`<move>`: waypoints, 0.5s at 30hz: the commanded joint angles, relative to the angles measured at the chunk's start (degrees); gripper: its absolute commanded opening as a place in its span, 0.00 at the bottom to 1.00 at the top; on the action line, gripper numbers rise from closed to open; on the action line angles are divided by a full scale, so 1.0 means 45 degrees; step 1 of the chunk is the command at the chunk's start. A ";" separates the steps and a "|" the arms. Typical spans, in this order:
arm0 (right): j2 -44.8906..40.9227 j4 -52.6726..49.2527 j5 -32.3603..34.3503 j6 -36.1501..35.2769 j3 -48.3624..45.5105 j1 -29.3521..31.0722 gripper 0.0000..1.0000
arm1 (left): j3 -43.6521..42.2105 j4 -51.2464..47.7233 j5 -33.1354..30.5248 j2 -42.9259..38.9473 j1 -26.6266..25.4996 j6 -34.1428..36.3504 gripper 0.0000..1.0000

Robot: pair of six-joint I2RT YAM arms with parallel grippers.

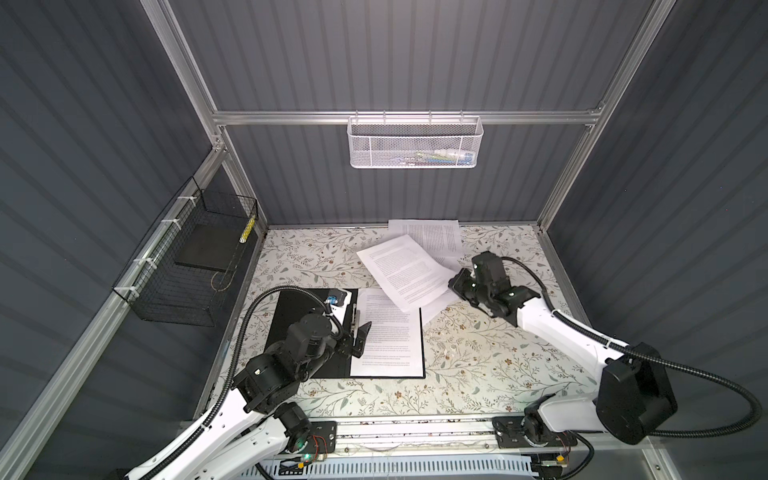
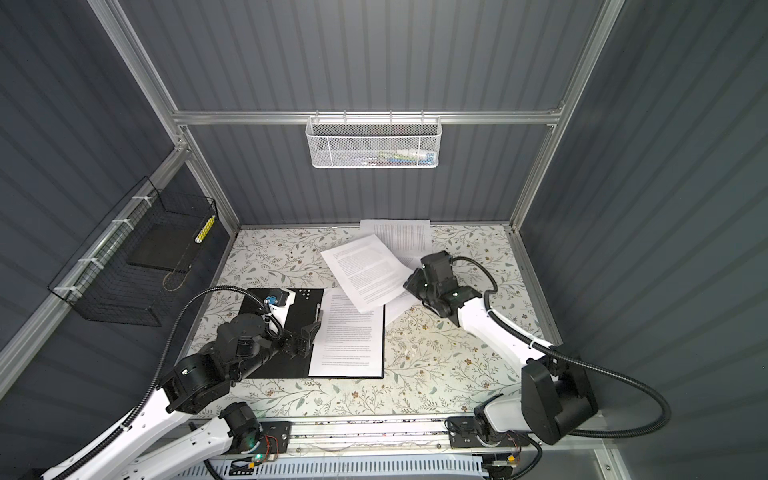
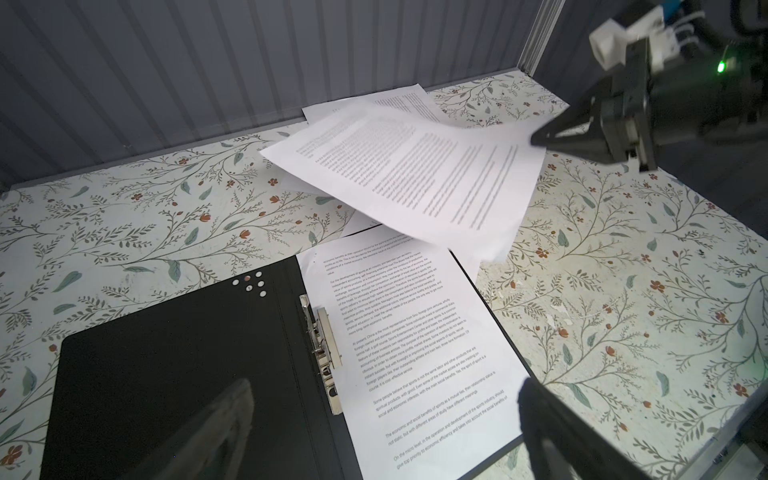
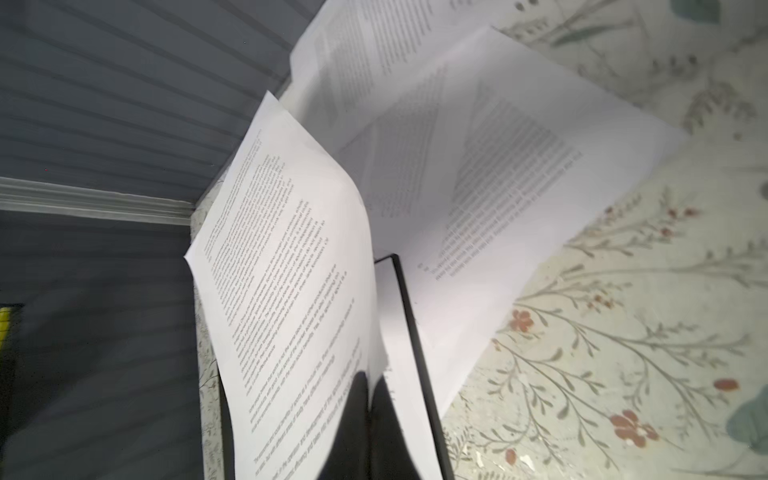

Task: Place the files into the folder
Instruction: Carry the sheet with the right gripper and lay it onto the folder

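Observation:
The folder lies open on the table, black inside up, with one printed sheet flat on its right half beside the metal clip. My left gripper hovers open over the spine, and its fingers straddle the clip and the sheet without touching them. My right gripper is shut on the edge of another sheet, which hangs curved above the folder's far right corner. In the right wrist view the fingertips pinch that sheet. More files lie overlapped by the back wall.
A black wire basket holding a dark flat slab hangs on the left wall. A white mesh basket hangs on the back rail. Ribbed walls and metal posts close in the floral table on three sides.

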 commanded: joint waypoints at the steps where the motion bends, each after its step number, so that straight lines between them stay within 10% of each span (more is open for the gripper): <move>1: -0.0719 0.2259 0.2294 0.1410 -0.1295 0.0931 0.00 | 0.0001 0.0043 0.0296 -0.0026 0.0099 0.0184 1.00; 15: -0.0002 0.1890 0.8171 0.5107 -0.2206 0.6951 0.00 | 0.0005 0.0059 0.0497 -0.0049 0.0112 0.0149 1.00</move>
